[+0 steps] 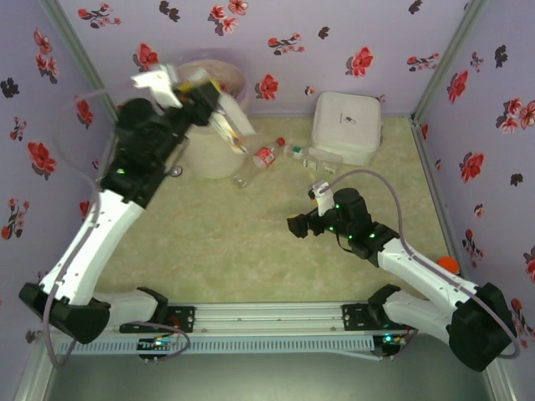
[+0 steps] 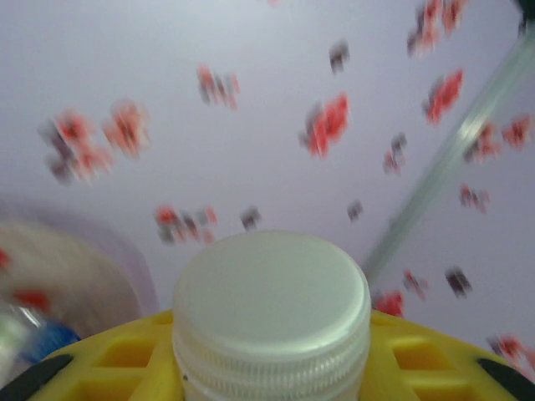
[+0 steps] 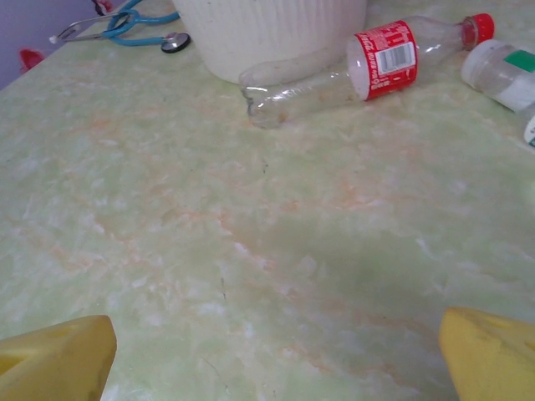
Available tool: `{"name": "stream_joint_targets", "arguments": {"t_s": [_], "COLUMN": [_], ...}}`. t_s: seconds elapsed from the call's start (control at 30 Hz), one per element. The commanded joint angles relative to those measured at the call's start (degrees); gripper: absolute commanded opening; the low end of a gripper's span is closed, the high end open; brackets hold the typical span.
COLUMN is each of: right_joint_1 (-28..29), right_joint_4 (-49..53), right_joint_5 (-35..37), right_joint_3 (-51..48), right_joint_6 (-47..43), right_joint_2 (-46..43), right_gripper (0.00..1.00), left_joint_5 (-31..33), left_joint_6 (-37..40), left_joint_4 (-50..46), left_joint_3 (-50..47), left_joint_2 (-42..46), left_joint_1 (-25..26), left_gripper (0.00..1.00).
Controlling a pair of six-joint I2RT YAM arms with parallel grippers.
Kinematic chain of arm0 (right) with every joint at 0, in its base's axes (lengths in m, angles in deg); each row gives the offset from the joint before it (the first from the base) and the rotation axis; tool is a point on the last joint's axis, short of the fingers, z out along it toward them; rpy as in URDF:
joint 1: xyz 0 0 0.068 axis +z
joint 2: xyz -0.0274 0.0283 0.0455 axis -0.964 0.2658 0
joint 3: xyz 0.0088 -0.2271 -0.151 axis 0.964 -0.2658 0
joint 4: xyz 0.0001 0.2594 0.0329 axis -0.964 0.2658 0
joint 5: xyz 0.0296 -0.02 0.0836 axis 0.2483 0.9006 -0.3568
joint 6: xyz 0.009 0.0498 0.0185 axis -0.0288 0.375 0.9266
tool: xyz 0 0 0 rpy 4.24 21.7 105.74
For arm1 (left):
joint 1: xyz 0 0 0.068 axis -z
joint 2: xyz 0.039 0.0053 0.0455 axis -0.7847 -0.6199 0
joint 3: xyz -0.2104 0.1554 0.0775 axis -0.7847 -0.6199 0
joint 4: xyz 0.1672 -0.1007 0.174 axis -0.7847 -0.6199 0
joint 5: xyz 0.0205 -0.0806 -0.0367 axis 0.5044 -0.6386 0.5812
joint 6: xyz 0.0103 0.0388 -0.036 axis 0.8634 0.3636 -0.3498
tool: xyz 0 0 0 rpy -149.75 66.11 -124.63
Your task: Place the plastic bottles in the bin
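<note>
Closest to your left wrist lens: white-capped bottle (image 2: 272,309), cap up, pinched between the yellow fingers (image 2: 418,363). Your left gripper (image 1: 209,92) is clamped on it. From above, you hold it high and tilted over the bin (image 1: 197,154), which stands at the back left of the table (image 1: 226,251) against the flowered wall. The wrist view of the bin is too blurred to tell its contents.

Red-label bottle (image 3: 368,71): red cap, on its side on the table, just beside the bin's foot. Green-label bottle (image 3: 506,71): lying to its right, between it and the white box (image 1: 347,125).

Your right gripper (image 1: 298,225): low over mid-table, jaws spread wide, nothing between the fingers (image 3: 58,359), well apart from the bottles.

Stethoscope (image 3: 125,25): on the table, left of the bin.
</note>
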Motion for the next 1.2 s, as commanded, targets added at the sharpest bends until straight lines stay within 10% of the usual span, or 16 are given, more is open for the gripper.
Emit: {"name": "stream_joint_targets", "arguments": {"t_s": [0.0, 0.6, 0.93, 1.17], "right_joint_1": [0.02, -0.03, 0.0, -0.07], "right_joint_4": [2.19, 9.54, 9.53, 9.89], "right_joint_5": [2.98, 5.13, 5.29, 5.82], "right_joint_3": [0.98, -0.06, 0.15, 0.73], "right_joint_6": [1.33, 0.63, -0.24, -0.95], "right_joint_2": [-0.48, -8.19, -6.72, -5.9], "right_gripper": [0.99, 0.99, 0.99, 0.99], "left_joint_5": [0.63, 15.66, 6.64, 4.01], "left_joint_6": [6.0, 27.74, 25.64, 29.38], "left_joint_4": [-4.51, -15.11, -52.21, -60.54], "left_joint_3": [6.63, 39.76, 72.42, 63.02], "left_joint_2": [-0.75, -36.13, -60.74, -59.34], "left_joint_1": [-6.16, -14.81, -18.57, -19.65], "left_gripper": [0.02, 0.0, 0.0, 0.0]}}
